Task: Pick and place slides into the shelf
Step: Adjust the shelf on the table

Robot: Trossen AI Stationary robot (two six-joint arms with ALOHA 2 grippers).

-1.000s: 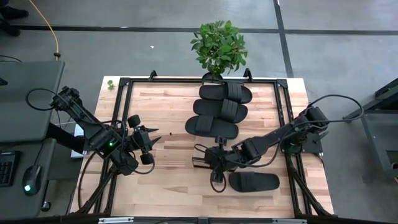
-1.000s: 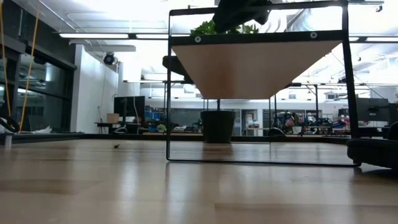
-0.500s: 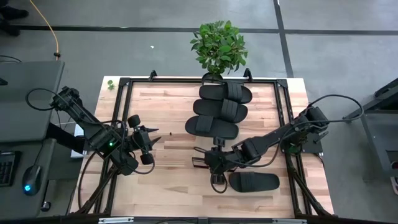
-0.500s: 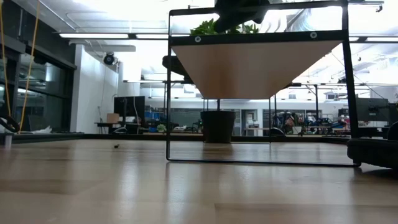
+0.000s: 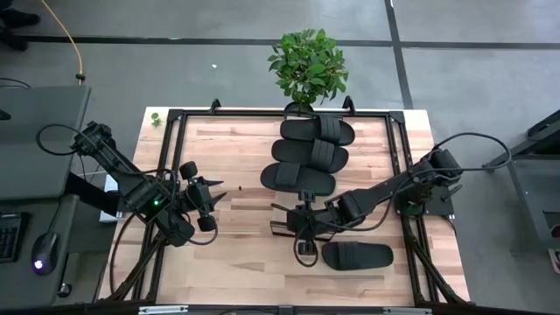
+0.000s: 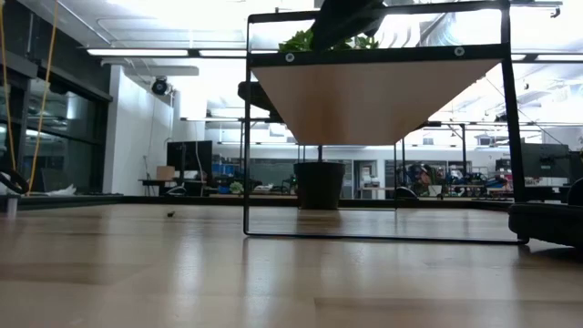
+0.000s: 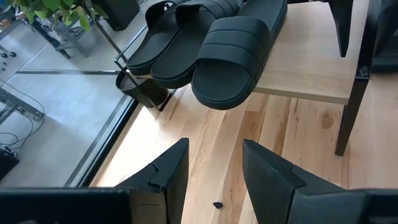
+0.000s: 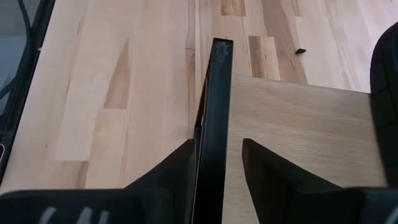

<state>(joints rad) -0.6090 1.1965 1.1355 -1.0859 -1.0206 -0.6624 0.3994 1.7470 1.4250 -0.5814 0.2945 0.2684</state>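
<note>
Matte black slides (image 5: 317,129) on pale wood shelf (image 7: 314,56), right gripper (image 8: 216,155) spread, straddling its dark edge.

From table height, the shelf (image 6: 375,96) is standing raised on its thin black frame (image 6: 247,128), its pale wood underside facing down. A dark potted plant (image 6: 319,185) is sitting behind it, leaves peeking over the top. One black slide (image 6: 547,221) is lying at the right edge.
</note>
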